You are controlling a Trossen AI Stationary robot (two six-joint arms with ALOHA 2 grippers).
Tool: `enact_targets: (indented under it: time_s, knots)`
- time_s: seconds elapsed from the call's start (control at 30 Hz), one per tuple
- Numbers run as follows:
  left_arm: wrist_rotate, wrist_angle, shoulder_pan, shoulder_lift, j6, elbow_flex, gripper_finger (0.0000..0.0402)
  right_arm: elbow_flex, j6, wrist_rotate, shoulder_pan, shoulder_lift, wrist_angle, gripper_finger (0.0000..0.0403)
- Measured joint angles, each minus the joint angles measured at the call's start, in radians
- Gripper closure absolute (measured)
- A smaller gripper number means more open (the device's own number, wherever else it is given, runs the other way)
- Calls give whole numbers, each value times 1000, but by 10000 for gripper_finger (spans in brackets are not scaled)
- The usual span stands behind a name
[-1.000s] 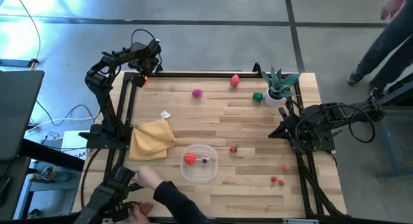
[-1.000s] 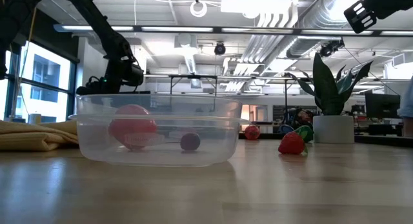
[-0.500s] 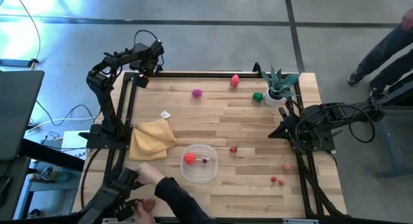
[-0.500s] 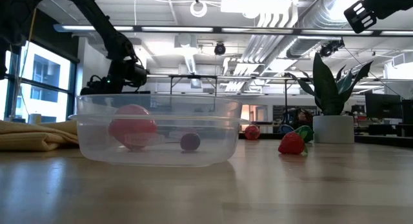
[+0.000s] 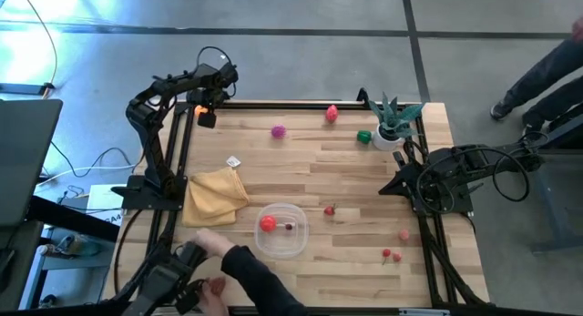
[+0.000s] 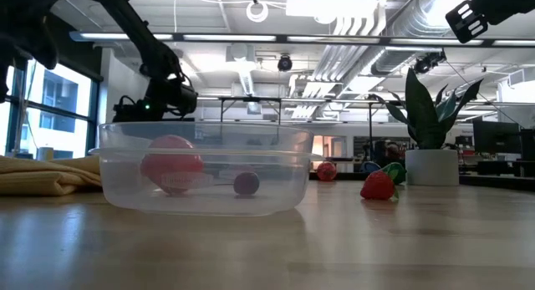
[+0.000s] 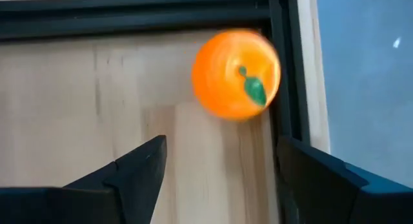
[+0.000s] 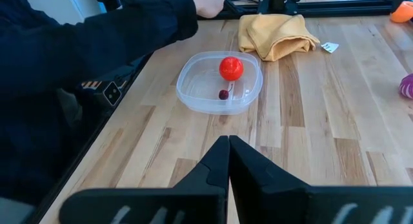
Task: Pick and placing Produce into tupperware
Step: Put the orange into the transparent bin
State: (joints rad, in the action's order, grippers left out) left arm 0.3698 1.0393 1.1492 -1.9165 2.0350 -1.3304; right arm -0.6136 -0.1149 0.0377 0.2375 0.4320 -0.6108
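An orange toy fruit [image 7: 235, 72] lies by the table's far left corner, against the black frame rail. My left gripper [image 7: 219, 162] hovers open above it, fingers short of it and touching nothing; the high view shows this gripper [image 5: 207, 116] beside the orange [image 5: 197, 109]. The clear tupperware [image 5: 281, 229] sits near the middle front, holding a red fruit [image 5: 267, 223] and a small dark cherry [image 5: 290, 226]. Loose produce: magenta [image 5: 278, 130], pink-red [image 5: 332, 113], green [image 5: 364, 136], a small strawberry [image 5: 329, 209], pink [image 5: 403, 234], red cherries [image 5: 390, 255]. My right gripper [image 8: 228, 141] is shut, parked at the right edge.
A mustard-yellow cloth [image 5: 217, 196] lies left of the tupperware, with a small white tag [image 5: 233, 161] beyond it. A potted plant [image 5: 393, 123] stands at the far right corner. A person's sleeve and hand [image 5: 239, 266] reach in at the near left edge.
My left gripper has moved a little toward the table's right along the far edge, staying above the table. The person's arm at the near left edge has shifted slightly.
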Motion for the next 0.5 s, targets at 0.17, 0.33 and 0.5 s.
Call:
enact_targets:
  time_s: [0.17, 0.33, 0.5]
  knots:
    - [15, 23, -7, -27, 23, -25, 117, 0, 1, 0, 0, 0, 0, 402]
    - [23, 72, -3, -73, 59, -74, 117, 0, 0, 0, 0, 0, 0, 402]
    - [20, 105, -6, -100, 82, -104, 117, 0, 0, 0, 0, 0, 0, 402]
